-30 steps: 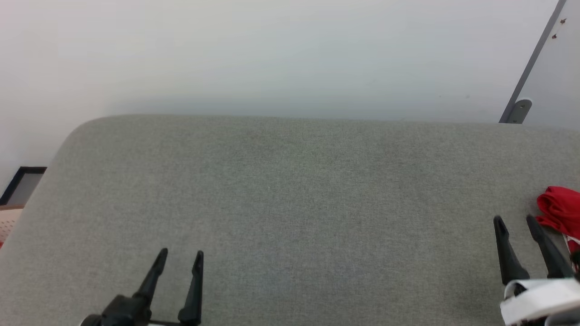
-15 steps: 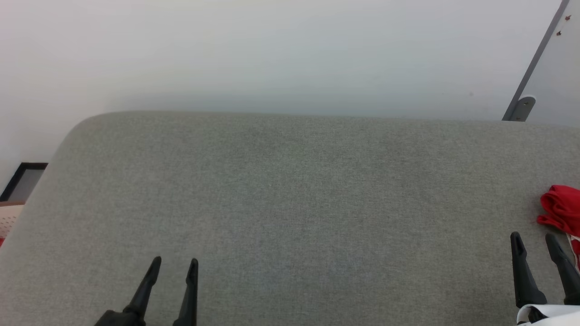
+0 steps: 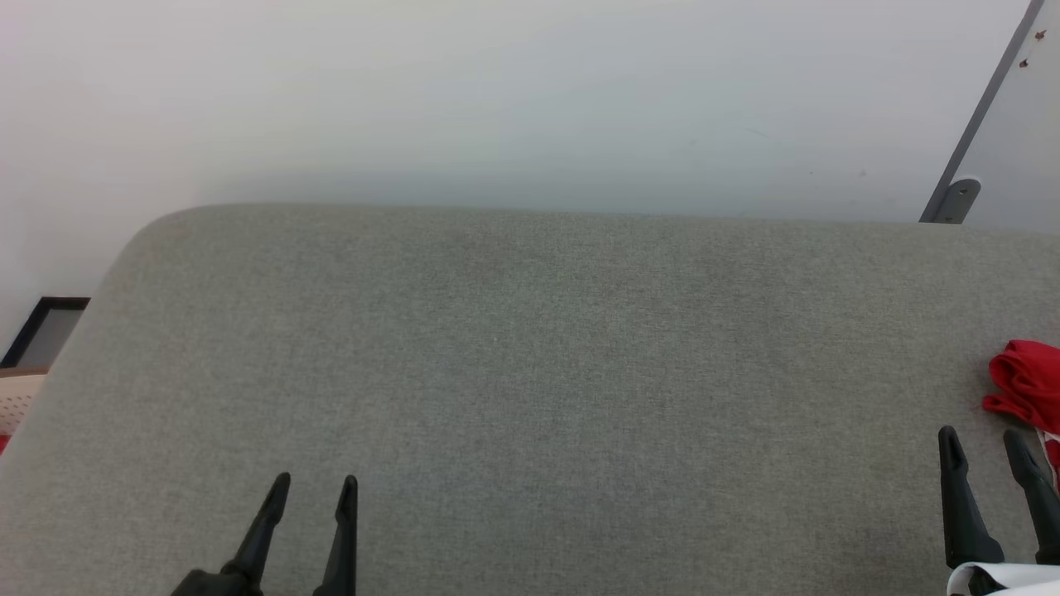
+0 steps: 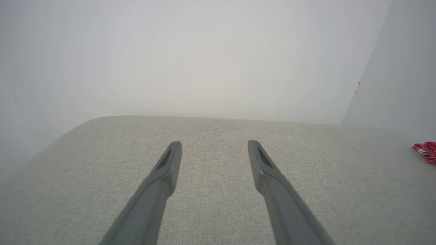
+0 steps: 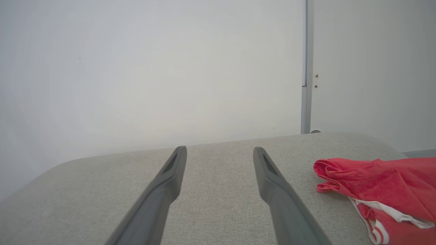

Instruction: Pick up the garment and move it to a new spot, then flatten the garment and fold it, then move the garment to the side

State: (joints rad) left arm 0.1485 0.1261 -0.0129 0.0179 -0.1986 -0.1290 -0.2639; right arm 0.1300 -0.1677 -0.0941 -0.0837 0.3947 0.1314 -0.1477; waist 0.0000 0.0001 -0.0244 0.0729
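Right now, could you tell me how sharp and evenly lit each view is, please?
Head view: even, soft light, crisp weave on the grey surface, faint shadow on the wall. Left wrist view: hazy, washed-out wall. Right wrist view: clearer, garment folds well shaded, no glare.

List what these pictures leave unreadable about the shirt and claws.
Head view: the garment is cut by the right edge; its front cannot be read.
Right wrist view: it runs off the right and bottom edges; folds hide any print.
Left wrist view: too small, at the right edge.
Head view: the bottom edge cuts off the left claw and right claw below the fingers.
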